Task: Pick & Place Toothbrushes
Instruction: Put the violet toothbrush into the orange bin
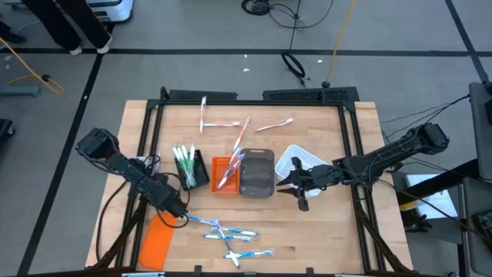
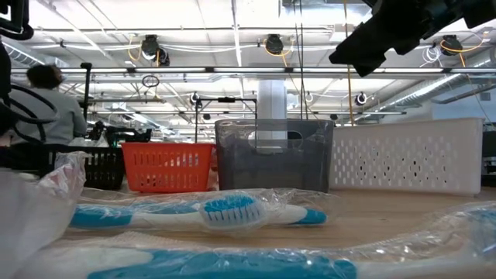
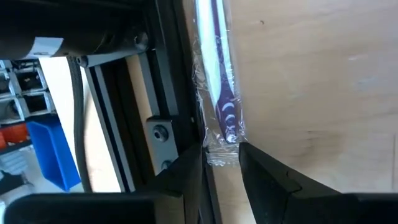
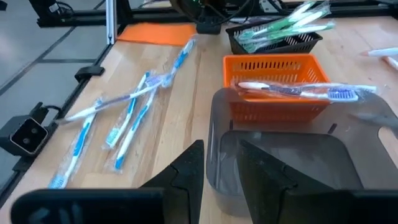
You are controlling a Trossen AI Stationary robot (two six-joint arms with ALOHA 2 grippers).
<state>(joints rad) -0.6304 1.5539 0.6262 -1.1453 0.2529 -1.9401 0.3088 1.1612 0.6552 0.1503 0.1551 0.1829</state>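
On the table (image 3: 323,93), wrapped toothbrush (image 3: 222,93) end between left jaws.

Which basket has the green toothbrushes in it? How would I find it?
Look at the row of four baskets across the middle of the wooden table. Go to the end nearest the left arm: that is the black basket. It alone is black and holds the green toothbrushes; next to it sits the orange basket.

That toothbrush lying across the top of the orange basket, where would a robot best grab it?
Probably mid-handle, from straight above. The toothbrush lies flat across the orange basket, resting on its rim with open space underneath, so fingers could close on either side of the thin handle, clear of the basket's walls.
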